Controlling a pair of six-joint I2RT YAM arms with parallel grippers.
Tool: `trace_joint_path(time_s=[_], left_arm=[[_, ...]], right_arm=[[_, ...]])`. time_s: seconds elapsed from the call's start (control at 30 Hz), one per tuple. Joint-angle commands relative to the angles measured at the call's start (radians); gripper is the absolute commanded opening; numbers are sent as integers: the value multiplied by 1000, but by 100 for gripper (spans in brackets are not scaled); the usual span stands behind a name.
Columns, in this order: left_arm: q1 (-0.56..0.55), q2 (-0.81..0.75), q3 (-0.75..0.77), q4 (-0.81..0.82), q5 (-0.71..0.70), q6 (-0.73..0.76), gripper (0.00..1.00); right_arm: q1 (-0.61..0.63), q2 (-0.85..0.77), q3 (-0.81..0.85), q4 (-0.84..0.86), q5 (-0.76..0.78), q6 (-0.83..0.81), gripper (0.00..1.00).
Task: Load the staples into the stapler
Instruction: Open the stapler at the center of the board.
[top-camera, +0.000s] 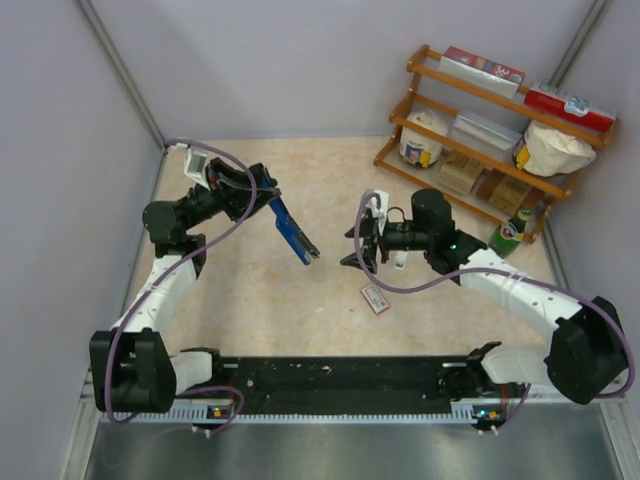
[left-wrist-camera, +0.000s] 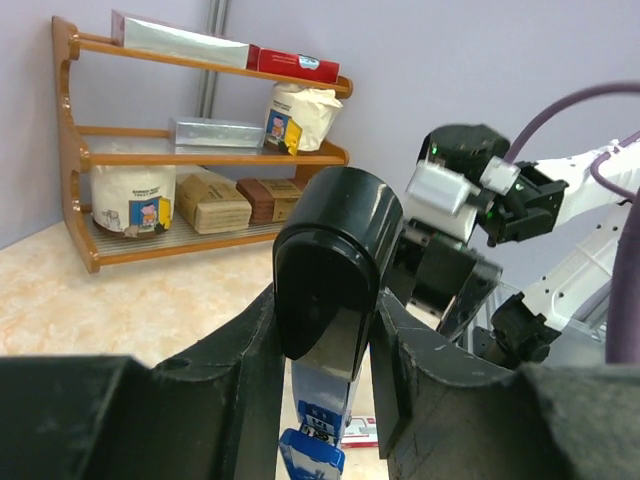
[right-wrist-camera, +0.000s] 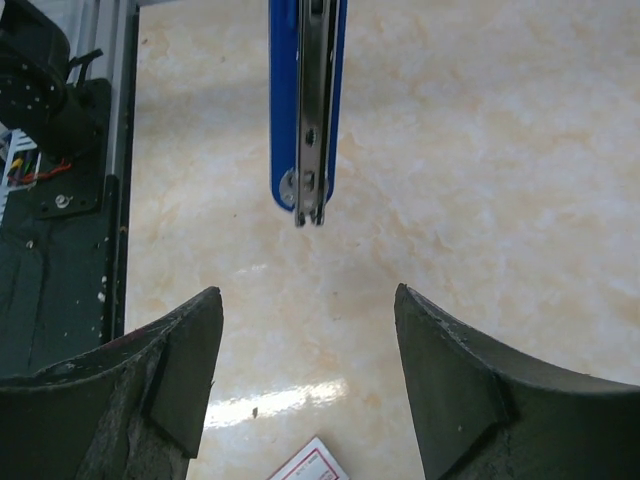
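My left gripper (top-camera: 266, 197) is shut on the black rear end of the blue stapler (top-camera: 292, 233) and holds it above the table, its front end pointing toward the right arm. In the left wrist view the black end (left-wrist-camera: 335, 262) sits clamped between the fingers (left-wrist-camera: 240, 370). My right gripper (top-camera: 359, 246) is open and empty, just right of the stapler's tip. In the right wrist view the stapler (right-wrist-camera: 307, 110) shows its metal inner arm ahead of the open gripper (right-wrist-camera: 305, 335). The red-and-white staple box (top-camera: 375, 299) lies on the table below it. No loose staples show.
A wooden shelf (top-camera: 480, 140) with boxes, bags and a jar stands at the back right, with a green bottle (top-camera: 508, 235) at its foot. Grey walls close in the table on three sides. The black base rail (top-camera: 330, 380) runs along the near edge.
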Motion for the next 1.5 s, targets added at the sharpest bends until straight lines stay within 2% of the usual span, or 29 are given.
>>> trace_joint_path(time_s=[0.0,0.1,0.13,0.43,0.67,1.23,1.37,1.47], left_arm=[[-20,20,-1,154,5,-69,0],[-46,38,-17,145,6,-57,0],[-57,43,-21,133,8,-46,0],[-123,63,-17,87,12,1,0],[-143,57,-22,58,5,29,0],[-158,57,-21,35,-4,47,0],[-158,49,-27,27,-6,55,0],[-158,51,-27,21,-6,60,0]], right_arm=[[14,-42,106,43,21,17,70],[23,-13,143,85,19,59,75],[32,4,155,92,27,74,80],[78,159,246,185,52,244,95],[130,197,261,193,64,267,95],[152,334,365,169,23,327,94],[150,331,355,187,3,326,86],[152,323,338,201,-14,323,72]])
